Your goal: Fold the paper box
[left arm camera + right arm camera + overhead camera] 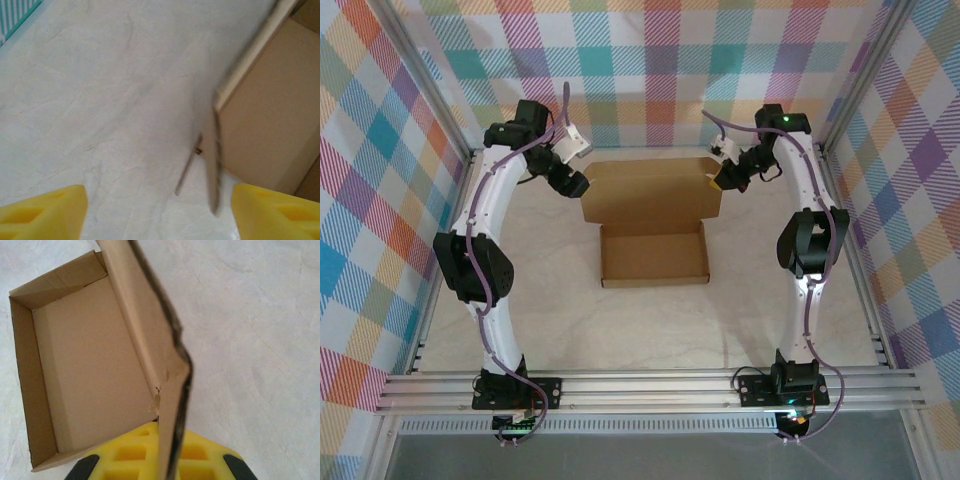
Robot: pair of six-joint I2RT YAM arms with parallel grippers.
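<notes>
The paper box point(653, 225) lies mid-table: an open brown tray nearest the arm bases and a wider lid panel behind it. My left gripper point(578, 185) is at the lid's left end. In the left wrist view it point(159, 200) stands open, and a thin blurred flap edge point(214, 160) hangs between its yellow fingers point(45, 210), close to the right one and apart from both. My right gripper point(717, 183) is at the lid's right end. In the right wrist view it point(167, 440) is shut on an upright side flap point(150, 315) beside the open tray point(85, 355).
The pale marbled table top point(520, 300) extends around the box. Aluminium frame rails point(650, 385) run along the near edge and up both sides. Plaid walls point(650, 70) close the back and the sides.
</notes>
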